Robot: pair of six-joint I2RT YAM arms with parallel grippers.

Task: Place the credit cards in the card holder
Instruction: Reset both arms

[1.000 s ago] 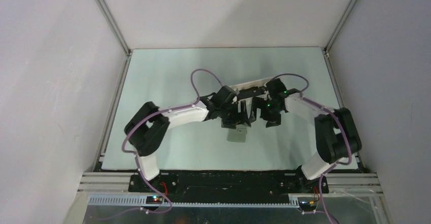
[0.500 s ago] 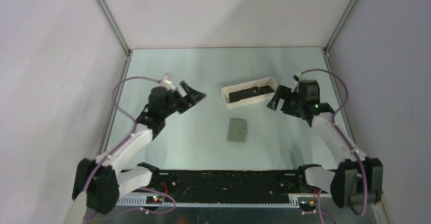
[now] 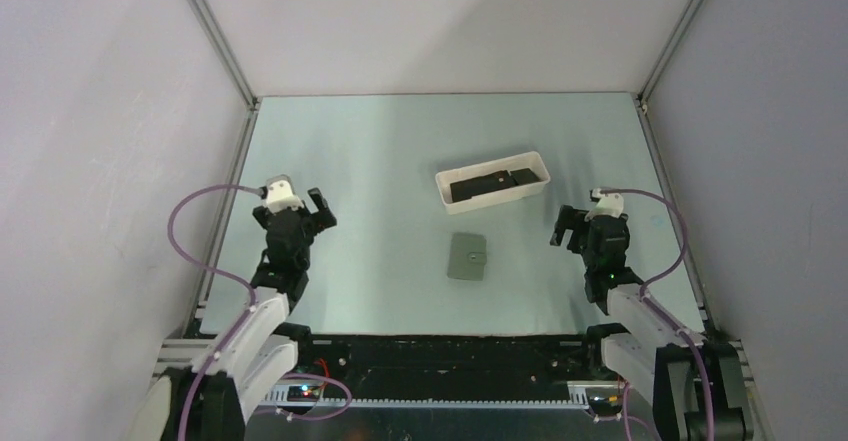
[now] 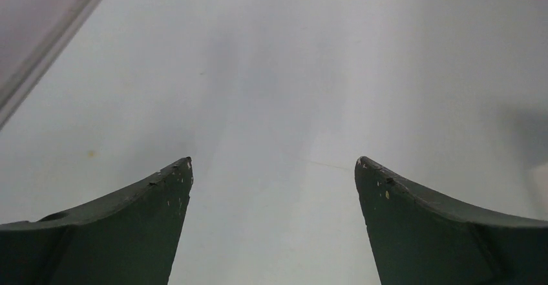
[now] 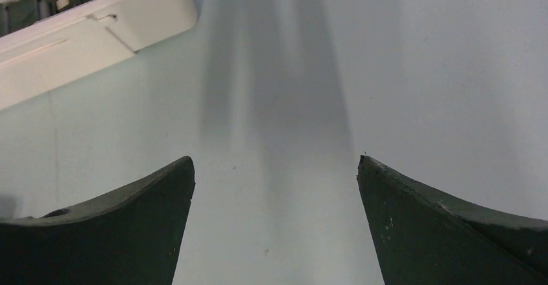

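In the overhead view, the left gripper (image 3: 293, 207) sits in the lower left part of the frame, near the left edge of the pale green table (image 3: 380, 151). Its jaws are spread wide with nothing between them. A purple cable (image 3: 185, 223) loops out from its wrist toward the left wall. In the left wrist view the gripper (image 4: 274, 162) shows two dark fingertips (image 4: 174, 181) far apart at the bottom of the frame, with only bare table surface between and beyond them.

Near the middle of the overhead frame, the card holder (image 3: 468, 257) lies flat on the table. It is grey-green and looks folded shut, with a small tab showing on its face. It is well apart from both grippers. Above it and slightly to the right stands a long white tray (image 3: 497, 198), turned at a slight angle. Dark wallet-like things (image 3: 478, 187) lie inside it.

In the lower right part of the frame, the right gripper (image 3: 590, 227) hangs over the table, to the right of the card holder and below the tray's right end. Its jaws are also released and wide apart, gripping nothing. In the right wrist view the gripper (image 5: 276, 159) frames bare table, and a corner of the tray (image 5: 97, 33) fills the upper left of that frame.
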